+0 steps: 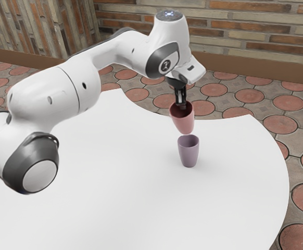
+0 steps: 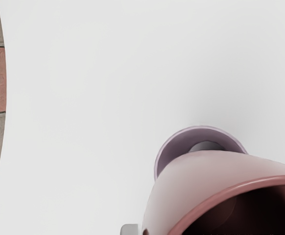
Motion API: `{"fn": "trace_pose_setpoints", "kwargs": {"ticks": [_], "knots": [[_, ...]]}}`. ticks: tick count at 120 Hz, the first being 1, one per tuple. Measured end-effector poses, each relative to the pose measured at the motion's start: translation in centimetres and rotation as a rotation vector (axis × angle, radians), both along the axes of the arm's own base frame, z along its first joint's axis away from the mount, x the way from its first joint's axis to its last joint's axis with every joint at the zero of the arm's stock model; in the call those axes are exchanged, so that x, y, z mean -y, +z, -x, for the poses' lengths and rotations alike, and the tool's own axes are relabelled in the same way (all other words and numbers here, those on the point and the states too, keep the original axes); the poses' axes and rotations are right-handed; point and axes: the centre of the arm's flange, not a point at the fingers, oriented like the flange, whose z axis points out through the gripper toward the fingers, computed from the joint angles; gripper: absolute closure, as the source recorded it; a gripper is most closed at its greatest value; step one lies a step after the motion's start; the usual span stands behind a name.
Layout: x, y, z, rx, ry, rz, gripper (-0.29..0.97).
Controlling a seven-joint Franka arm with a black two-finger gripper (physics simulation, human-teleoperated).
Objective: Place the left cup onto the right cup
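A dusty-pink cup (image 1: 183,117) hangs in the air, tilted a little, with my gripper (image 1: 180,100) shut on its rim from above. Just below it a mauve cup (image 1: 188,150) stands upright on the white table (image 1: 115,198), a small gap between the two. In the wrist view the pink cup (image 2: 216,196) sits large right under my hand, and the mauve cup's rim (image 2: 177,139) peeks out from behind it.
The round white table ends close to the exterior view's right (image 1: 281,172), with brick-tiled floor (image 1: 276,104) beyond and a brick wall at the back. My arm's big white links (image 1: 52,104) occupy the exterior view's left.
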Motion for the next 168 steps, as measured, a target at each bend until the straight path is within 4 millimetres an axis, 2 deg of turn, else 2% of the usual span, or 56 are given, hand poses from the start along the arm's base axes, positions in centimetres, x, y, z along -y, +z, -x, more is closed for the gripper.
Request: {"fn": "trace_pose_setpoints", "kwargs": {"ticks": [12,44,73,104,168], "knots": [[0.5,-0.5,-0.4,0.018,-0.006,0.014,0.78],[0.4,-1.0,-1.2,0.036,-0.014,0.044,0.78],[-0.6,-2.1,-2.0,0.013,-0.028,0.053,0.78],[-1.5,-3.2,-1.9,-0.043,-0.048,0.030,0.78],[-1.2,-4.2,-2.4,-0.043,-0.135,0.008,0.78]]}}
